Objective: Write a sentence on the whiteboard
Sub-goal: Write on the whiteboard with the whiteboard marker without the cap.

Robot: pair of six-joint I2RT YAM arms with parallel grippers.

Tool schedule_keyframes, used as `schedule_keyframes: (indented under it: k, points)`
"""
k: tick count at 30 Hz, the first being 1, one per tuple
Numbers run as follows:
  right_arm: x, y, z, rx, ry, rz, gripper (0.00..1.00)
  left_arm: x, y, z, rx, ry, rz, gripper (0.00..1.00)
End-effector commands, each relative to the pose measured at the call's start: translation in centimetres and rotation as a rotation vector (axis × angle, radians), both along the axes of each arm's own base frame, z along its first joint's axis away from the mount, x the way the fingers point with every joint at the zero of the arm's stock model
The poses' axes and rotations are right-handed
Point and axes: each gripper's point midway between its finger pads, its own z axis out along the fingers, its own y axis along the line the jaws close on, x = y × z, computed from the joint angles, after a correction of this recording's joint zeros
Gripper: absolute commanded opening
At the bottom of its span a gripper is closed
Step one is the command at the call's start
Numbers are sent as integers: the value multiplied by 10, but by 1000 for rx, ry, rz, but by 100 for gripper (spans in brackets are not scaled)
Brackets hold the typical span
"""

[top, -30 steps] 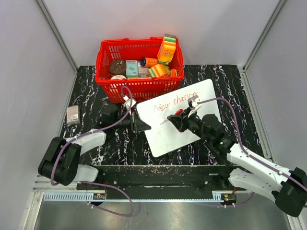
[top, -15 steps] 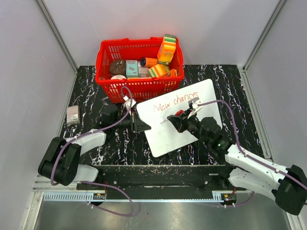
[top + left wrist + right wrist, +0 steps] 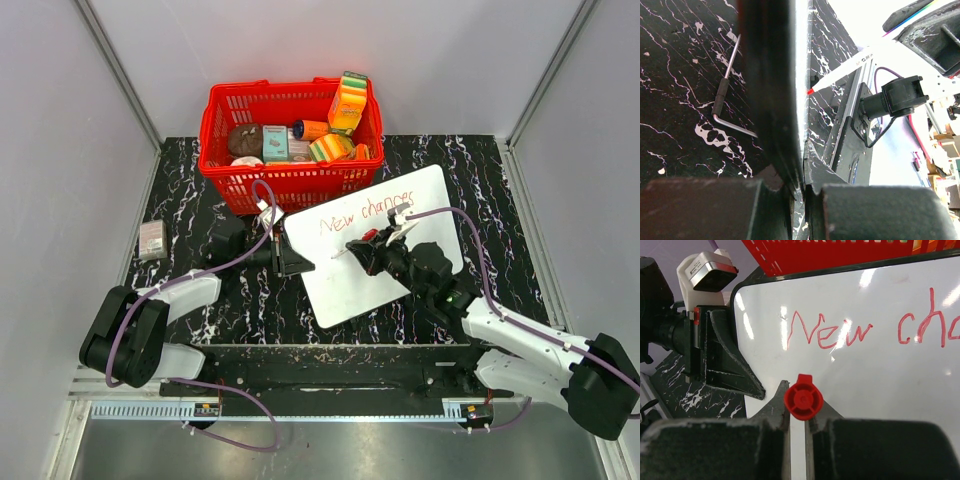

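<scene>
Right pincer [image 3: 362,248] has barely moved over the last second, clamped on the marker [image 3: 345,251], tip now below "New". Sentence [image 3: 365,212] reads "New chances". Left pincer [image 3: 295,262] unchanged, pinching the left edge of the whiteboard [image 3: 345,290]. Board is held up at a slant, far edge near the red basket [image 3: 290,180]. Lower half bare.
</scene>
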Motion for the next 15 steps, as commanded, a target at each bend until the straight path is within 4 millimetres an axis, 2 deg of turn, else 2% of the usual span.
schedule_keyframes:
  k: [1,15]
  points:
    - [9,-5,16,39,-37,-66,0,-6,9,-33,105,-45,-5,0]
    - [26,-34,7,-8,-1,-259,0,-7,9,-33,102,-45,-8,0]
